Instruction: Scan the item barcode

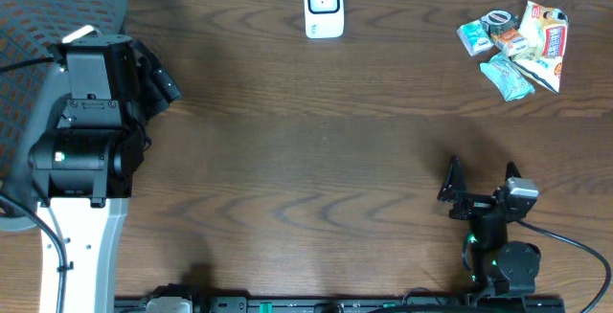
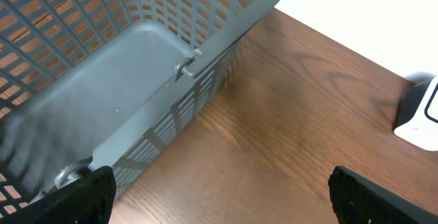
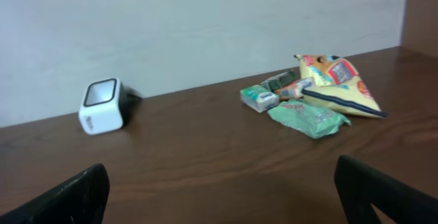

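On your dark wooden table [image 1: 306, 150], the grey plastic mesh basket [image 1: 34, 35] sits in the far left corner. The left gripper [image 1: 161, 78] is just to the right of the basket's right wall, over bare wood. The small white box-shaped barcode scanner [image 1: 324, 7] stands at the middle of the far edge, well apart from the basket. The heap of crinkly foil snack packets [image 1: 517, 45] lies in the far right corner, to the right of the scanner. The right gripper [image 1: 482, 187] sits near the front edge on the right, well in front of the heap.

Black left arm [image 1: 91, 102], white lower link [image 1: 84, 246]
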{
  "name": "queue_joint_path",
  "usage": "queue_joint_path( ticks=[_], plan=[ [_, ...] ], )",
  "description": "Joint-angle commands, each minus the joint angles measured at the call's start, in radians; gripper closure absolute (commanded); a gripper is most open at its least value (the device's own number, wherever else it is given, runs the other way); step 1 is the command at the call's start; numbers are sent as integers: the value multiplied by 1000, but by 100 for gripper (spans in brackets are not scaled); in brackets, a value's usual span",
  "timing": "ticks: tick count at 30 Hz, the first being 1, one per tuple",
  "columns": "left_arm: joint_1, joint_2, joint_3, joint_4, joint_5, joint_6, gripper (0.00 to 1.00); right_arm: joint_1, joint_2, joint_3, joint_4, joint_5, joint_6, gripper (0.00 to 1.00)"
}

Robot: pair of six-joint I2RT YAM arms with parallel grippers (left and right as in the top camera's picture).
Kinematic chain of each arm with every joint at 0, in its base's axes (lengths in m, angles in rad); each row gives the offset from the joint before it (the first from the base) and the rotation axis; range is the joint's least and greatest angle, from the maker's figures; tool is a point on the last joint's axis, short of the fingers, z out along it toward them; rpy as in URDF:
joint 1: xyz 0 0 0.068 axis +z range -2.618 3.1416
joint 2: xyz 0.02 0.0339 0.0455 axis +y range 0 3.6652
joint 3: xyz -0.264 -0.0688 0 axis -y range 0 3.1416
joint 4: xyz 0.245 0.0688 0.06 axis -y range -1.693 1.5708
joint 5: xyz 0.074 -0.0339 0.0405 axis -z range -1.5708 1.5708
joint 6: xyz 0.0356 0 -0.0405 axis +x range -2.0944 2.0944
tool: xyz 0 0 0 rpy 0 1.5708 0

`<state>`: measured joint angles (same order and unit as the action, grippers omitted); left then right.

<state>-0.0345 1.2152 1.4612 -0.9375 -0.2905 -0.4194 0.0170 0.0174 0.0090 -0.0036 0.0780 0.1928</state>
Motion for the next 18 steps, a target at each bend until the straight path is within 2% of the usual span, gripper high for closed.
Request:
queue_joint_path(
  ticks=[1,5,10,18],
  plan=[
    [3,-7,13,-2,-10,-5,2,-11,-13,-4,-3,-7,-7,1],
    [3,-7,13,-2,-10,-5,3,-11,-13,-4,-67,-14,-48,1],
    [3,-7,13,-2,-10,-5,2,-10,-12,-4,-72,-85,-204,1],
    [3,-7,13,-2,-10,-5,2,-8,-12,-4,-74,-82,-231,1]
  ],
)
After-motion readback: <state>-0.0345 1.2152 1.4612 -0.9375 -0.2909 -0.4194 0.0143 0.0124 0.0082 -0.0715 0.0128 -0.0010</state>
